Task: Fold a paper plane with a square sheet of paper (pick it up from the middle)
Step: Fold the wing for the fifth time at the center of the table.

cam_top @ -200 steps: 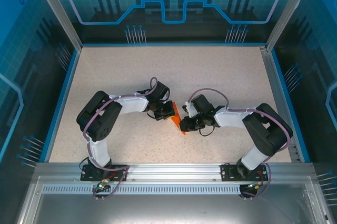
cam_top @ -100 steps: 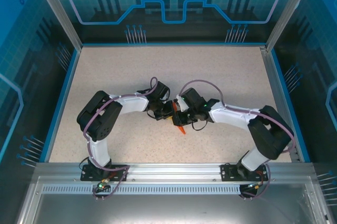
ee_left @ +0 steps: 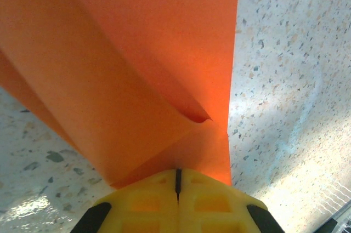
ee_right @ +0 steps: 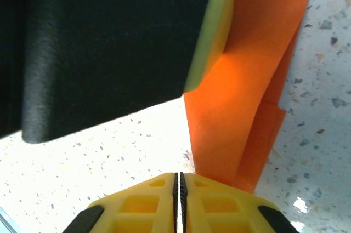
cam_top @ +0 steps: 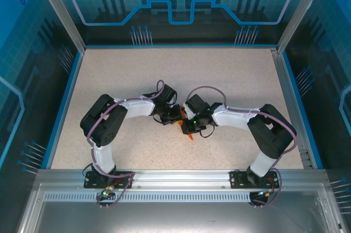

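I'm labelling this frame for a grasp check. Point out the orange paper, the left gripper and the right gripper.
orange paper (ee_left: 164, 41): left wrist view, flat upper panel.
left gripper (ee_left: 178, 175): left wrist view, seam where yellow fingertips meet.
right gripper (ee_right: 178, 178): right wrist view, seam between closed yellow fingertips.

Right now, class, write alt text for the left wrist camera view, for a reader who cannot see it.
Folded orange paper fans upward from the shut left pincer, whose yellow fingertips press down on the paper at the bottom of the picture. Behind the paper lies a pale speckled table.
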`<action>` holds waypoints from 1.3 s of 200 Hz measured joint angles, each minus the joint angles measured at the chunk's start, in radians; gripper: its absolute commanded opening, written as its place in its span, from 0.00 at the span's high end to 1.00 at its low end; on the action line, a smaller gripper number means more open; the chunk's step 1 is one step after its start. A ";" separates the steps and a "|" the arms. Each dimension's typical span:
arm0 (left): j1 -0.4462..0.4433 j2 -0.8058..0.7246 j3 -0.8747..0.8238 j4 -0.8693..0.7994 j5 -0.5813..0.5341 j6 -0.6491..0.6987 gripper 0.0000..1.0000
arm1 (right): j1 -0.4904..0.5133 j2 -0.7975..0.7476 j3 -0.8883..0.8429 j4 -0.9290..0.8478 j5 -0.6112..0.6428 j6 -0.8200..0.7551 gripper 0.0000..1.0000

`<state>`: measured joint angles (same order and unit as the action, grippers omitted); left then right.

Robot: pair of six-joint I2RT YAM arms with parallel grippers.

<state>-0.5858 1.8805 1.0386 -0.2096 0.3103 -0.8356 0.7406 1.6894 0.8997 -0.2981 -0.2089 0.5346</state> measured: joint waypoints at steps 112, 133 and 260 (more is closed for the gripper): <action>0.000 0.002 0.005 -0.007 0.000 0.000 0.95 | -0.002 0.006 0.000 -0.035 0.045 -0.001 0.90; 0.000 0.002 0.005 -0.007 0.000 0.000 0.95 | -0.002 0.010 0.000 -0.035 0.045 -0.001 0.90; -0.002 0.003 0.008 -0.014 -0.008 0.000 0.95 | -0.021 -0.027 -0.079 0.022 0.018 -0.013 0.91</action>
<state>-0.5877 1.8832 1.0470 -0.2237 0.3023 -0.8356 0.7193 1.6623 0.8211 -0.2760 -0.1909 0.5217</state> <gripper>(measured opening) 0.048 0.091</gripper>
